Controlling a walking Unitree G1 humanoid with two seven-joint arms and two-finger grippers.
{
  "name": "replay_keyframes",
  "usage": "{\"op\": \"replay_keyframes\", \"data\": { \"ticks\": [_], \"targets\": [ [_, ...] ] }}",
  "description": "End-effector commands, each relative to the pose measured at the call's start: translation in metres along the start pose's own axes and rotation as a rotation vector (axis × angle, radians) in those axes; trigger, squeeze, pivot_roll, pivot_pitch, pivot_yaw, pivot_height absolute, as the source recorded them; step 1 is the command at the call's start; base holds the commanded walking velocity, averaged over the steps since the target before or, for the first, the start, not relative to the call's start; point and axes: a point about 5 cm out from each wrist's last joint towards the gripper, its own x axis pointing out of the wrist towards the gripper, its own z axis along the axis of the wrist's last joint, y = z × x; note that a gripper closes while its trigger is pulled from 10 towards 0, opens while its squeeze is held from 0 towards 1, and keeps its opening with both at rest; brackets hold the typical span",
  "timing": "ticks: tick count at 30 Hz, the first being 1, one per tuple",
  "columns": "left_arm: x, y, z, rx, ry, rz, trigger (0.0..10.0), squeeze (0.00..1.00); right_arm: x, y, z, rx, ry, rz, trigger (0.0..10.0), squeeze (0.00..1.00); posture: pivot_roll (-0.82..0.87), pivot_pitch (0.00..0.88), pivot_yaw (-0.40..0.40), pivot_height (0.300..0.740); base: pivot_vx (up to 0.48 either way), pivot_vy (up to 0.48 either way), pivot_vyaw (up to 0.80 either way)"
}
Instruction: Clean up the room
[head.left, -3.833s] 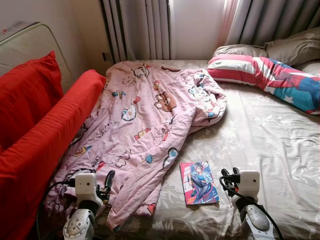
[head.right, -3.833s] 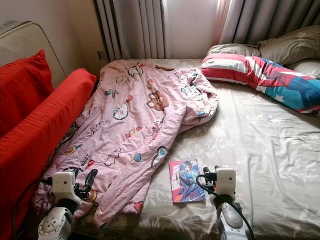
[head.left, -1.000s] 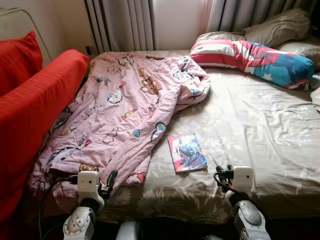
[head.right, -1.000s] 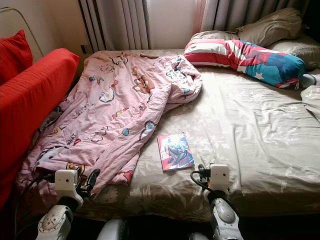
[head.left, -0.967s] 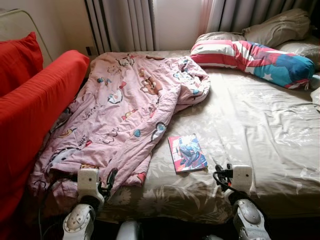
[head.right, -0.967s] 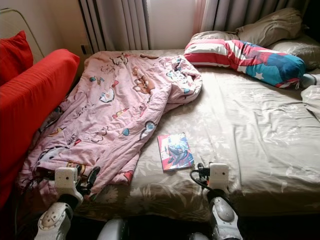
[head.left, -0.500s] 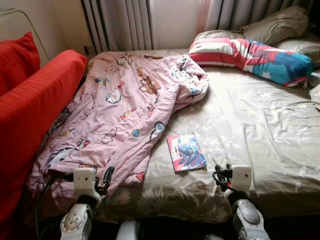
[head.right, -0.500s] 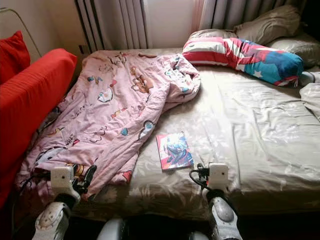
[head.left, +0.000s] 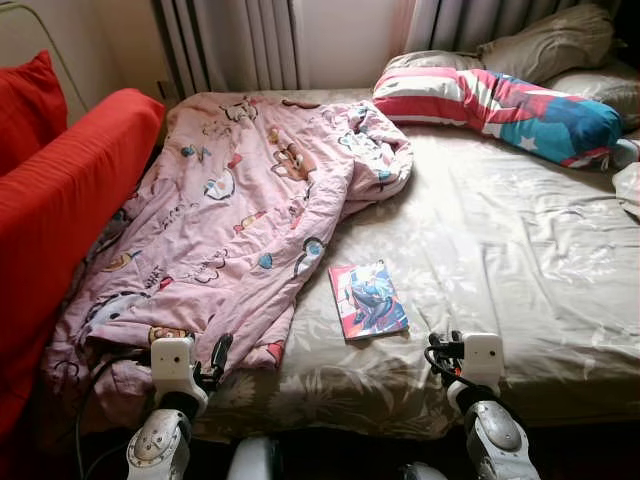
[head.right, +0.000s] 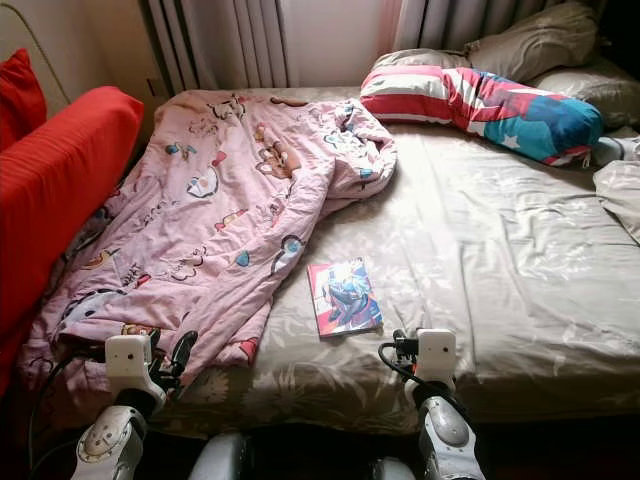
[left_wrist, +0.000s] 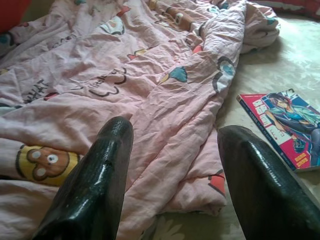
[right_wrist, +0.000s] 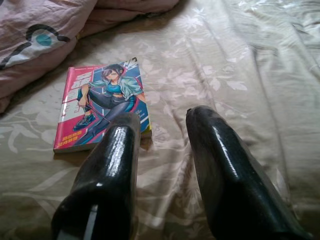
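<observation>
the bed (head.left: 520, 260) wears a beige sheet with a pale leaf print, creased across its right half. at its head edge lie two grey-brown pillows (head.left: 545, 40), one behind the other, near the right corner. grey curtains (head.left: 225, 40) hang in folds behind the head edge, with a bright pale strip of window or wall (head.left: 345, 40) between the two sets. along the bed's left edge runs a red sofa back (head.left: 60, 200), with a red cushion (head.left: 25, 110) beyond it. a pale rounded panel with a thin frame (head.left: 40, 45) stands against the wall at the far left corner.
</observation>
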Motion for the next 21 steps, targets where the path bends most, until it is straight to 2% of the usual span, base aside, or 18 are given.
{"op": "replay_keyframes", "data": {
  "ticks": [1,13,17,21],
  "targets": [
    [-0.0023,0.0031,-0.0021,0.001,0.015,0.007,10.0,0.00,-0.0006,0.0031,-0.0007,0.003,-0.001,0.004,10.0,0.00,-0.04,0.061,0.037,0.615,0.000,0.000,0.00],
    [0.0014,0.0029,0.0006,0.004,0.017,0.004,10.0,0.00,0.0017,0.0005,0.0004,0.000,0.011,-0.005,10.0,0.00,-0.05,0.055,0.042,0.615,0.000,0.000,0.00],
    [0.0030,0.0027,0.0010,0.004,0.019,0.004,10.0,0.00,0.0025,0.0019,-0.0016,-0.010,0.039,0.008,10.0,0.00,-0.05,0.055,0.043,0.597,0.000,0.000,0.00],
    [0.0036,0.0022,0.0011,-0.001,0.019,0.003,10.0,0.00,0.0009,-0.0008,0.0000,0.001,0.012,-0.005,10.0,0.00,-0.06,0.060,0.042,0.592,0.000,0.000,0.00]
  ]
}}
